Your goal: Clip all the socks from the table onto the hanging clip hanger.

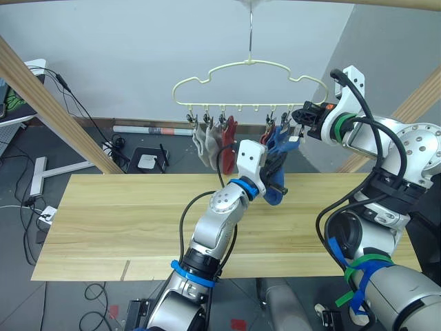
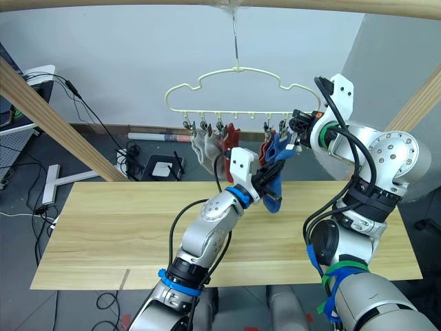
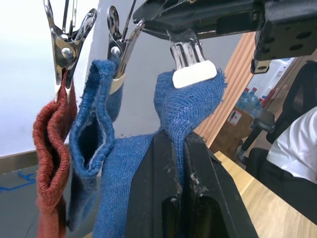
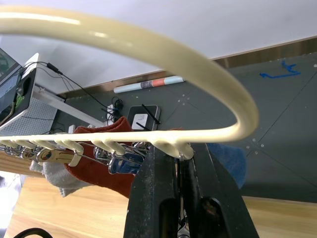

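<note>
The pale yellow clip hanger [image 1: 249,67] hangs by its hook above the far edge of the table [image 1: 124,221]. Two grey socks [image 1: 202,143] and a rust red sock [image 1: 228,132] hang from its left clips. Another rust red sock [image 3: 49,148] and a blue sock [image 3: 94,148] hang further right. My left gripper [image 1: 279,170] is shut on a second blue sock [image 3: 190,109], holding its top edge up in the end clip [image 3: 192,69]. My right gripper [image 1: 300,118] is shut on that clip under the hanger's right end [image 4: 237,114].
Slanted wooden poles [image 1: 55,110] of the frame stand at both sides, with a crossbar on top. Cables, a power strip and a dark box [image 1: 146,161] lie on the floor behind the table. A person in a white shirt [image 3: 292,163] sits beside the table.
</note>
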Available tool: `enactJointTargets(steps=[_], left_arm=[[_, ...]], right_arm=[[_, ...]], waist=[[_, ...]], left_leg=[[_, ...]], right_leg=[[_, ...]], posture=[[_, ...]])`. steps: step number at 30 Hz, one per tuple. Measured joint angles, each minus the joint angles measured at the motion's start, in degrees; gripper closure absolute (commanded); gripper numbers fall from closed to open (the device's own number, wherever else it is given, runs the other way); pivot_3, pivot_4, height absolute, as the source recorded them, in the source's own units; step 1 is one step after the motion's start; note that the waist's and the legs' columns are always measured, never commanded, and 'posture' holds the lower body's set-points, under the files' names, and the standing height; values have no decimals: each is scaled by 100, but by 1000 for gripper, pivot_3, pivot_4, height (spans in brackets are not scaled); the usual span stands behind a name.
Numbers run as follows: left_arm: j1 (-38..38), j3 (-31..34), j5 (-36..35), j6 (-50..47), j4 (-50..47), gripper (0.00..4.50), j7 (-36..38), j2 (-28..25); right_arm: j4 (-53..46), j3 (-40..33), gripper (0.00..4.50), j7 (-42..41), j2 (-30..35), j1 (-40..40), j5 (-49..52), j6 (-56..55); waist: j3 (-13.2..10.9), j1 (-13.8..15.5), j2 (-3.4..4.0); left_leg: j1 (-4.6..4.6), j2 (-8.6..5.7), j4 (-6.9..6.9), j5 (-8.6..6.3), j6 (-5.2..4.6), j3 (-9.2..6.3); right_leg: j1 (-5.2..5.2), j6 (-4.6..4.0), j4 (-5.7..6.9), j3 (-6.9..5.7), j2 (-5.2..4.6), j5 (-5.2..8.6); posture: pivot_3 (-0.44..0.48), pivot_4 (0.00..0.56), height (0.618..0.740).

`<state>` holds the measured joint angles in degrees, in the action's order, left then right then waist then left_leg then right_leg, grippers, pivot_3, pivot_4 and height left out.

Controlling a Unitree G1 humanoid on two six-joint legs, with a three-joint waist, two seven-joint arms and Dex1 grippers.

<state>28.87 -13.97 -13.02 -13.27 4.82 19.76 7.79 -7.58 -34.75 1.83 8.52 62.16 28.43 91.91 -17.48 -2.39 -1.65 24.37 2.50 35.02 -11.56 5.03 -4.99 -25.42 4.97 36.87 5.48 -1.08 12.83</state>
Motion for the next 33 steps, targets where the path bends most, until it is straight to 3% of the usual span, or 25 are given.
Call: enactJointTargets(steps=[7, 10, 20, 24, 33], left_arm=[[2, -37, -60, -9, 0, 4441, 103, 46], [8, -37, -60, -9, 0, 4500, 103, 47], [98, -35, -63, -26, 0, 4500, 101, 104], [138, 9, -180, -142, 36, 4500, 110, 173], [214, 425, -736, -531, 566, 2190, 375, 207]], right_arm=[[-7, -27, 4500, 108, -90, 0, 80, 1], [-5, -61, 3730, 166, -94, 0, 136, 4], [132, -229, 23, 318, 71, -46, 345, 16], [247, -90, 23, -54, 711, -123, 892, 16], [-835, 800, 0, -1417, 2908, -1734, 2553, -4]], waist=[[0, -13, 0], [0, -23, 0], [-2, -178, 4], [-6, -205, 10], [-5, -304, 11]], left_leg=[[0, 0, 0, 0, 0, 0], [0, 0, 0, 0, 0, 0], [5, 1, -2, 0, 0, 1], [13, -2, 0, 0, -1, 0], [13, -1, -2, -5, -10, 8]], right_leg=[[0, 0, 0, 0, 0, 0], [0, 0, 0, -1, 0, 0], [-9, -1, 3, 2, 1, 0], [-11, 1, 0, 2, 0, 0], [-18, 6, -1, 9, 3, 5]], posture=[[-103, 303, 740], [-101, 305, 740], [-105, 297, 740], [-119, 291, 740], [-148, 273, 740]])
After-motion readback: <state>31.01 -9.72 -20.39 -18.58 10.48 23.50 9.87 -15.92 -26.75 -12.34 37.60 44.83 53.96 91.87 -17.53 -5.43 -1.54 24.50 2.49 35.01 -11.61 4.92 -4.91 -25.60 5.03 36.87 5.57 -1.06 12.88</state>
